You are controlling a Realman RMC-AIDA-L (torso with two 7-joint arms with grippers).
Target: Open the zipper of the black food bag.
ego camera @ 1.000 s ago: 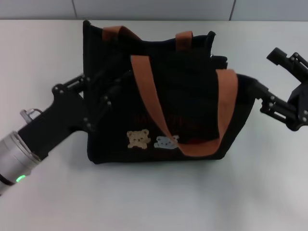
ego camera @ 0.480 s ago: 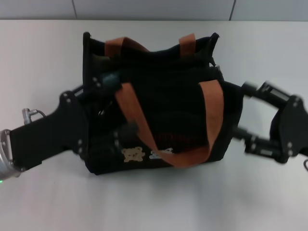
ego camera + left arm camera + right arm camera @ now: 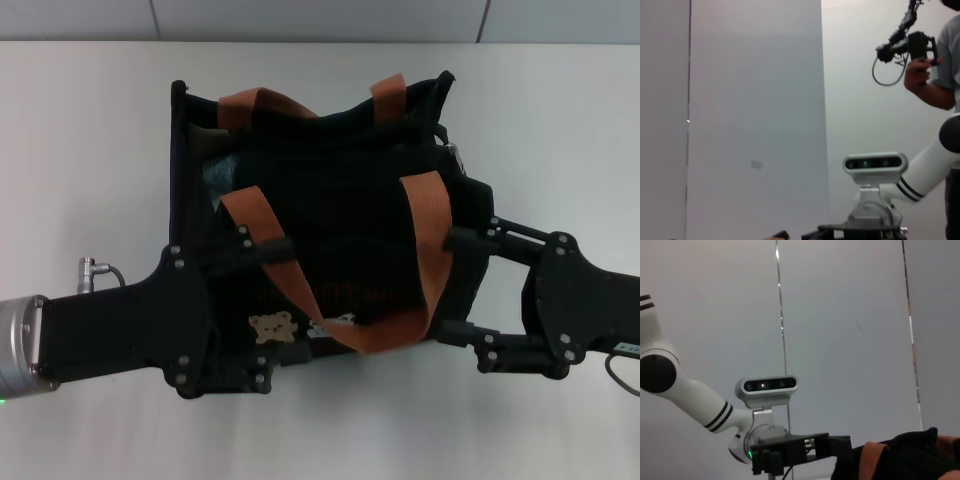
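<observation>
The black food bag (image 3: pixel 340 230) stands mid-table with one orange-brown handle (image 3: pixel 430 250) flopped over the front, a tan bear patch (image 3: pixel 272 327) low on its face. The zipper is hard to trace. A small silver tab (image 3: pixel 454 152) shows at the mouth's right end, and the mouth gapes at the left (image 3: pixel 215 175). My left gripper (image 3: pixel 272 310) is open, its fingers (image 3: pixel 255 243) straddling the bag's front-left part. My right gripper (image 3: pixel 448 283) is open too, its fingers (image 3: pixel 470 237) against the bag's right side. A corner of the bag (image 3: pixel 920 452) appears in the right wrist view.
The white table (image 3: pixel 90 130) runs out to both sides and in front of the bag. A grey wall edge lies behind. In the left wrist view a person's hand (image 3: pixel 920 75) holds a device high up, above the robot's right wrist camera (image 3: pixel 872 163).
Both grippers have closed in on the bag from either side, the right one travelling far leftward. The bag shifted and its mouth now gapes at the left.
</observation>
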